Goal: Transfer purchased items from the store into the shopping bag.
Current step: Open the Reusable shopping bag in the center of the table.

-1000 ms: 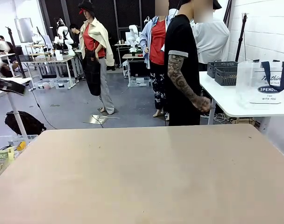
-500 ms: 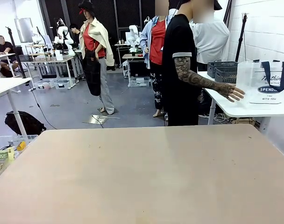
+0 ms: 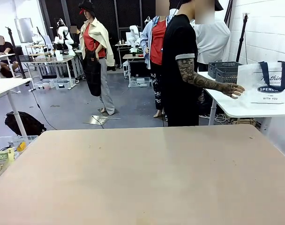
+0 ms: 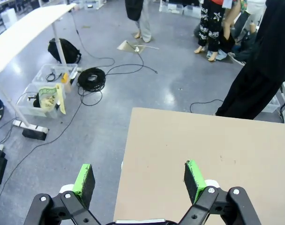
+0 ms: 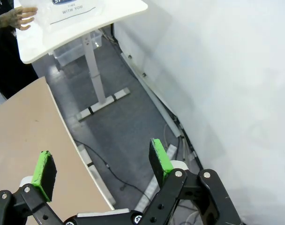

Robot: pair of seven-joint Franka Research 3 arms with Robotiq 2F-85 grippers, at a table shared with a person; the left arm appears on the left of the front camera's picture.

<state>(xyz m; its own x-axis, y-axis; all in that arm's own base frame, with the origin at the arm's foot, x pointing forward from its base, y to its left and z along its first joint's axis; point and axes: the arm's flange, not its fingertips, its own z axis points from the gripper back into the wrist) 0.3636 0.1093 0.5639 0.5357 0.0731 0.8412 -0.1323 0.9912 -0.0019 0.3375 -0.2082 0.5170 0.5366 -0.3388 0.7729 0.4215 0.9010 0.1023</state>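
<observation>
Workshop floor: a wide tan table (image 3: 142,178) spans the lower frame, with a white side table (image 3: 236,108) at the right edge.
A person (image 3: 180,70) in black stands at upper centre, one hand (image 3: 234,89) stretched right to the left side of the translucent shopping bag (image 3: 266,83), which stands upright on the side table at upper right. Dark grey lattice baskets (image 3: 223,72) sit just left of the bag. The left gripper (image 4: 138,178) hangs over the tan table's edge and the right gripper (image 5: 101,163) over the floor, both with fingers spread wide, gripping nothing.
</observation>
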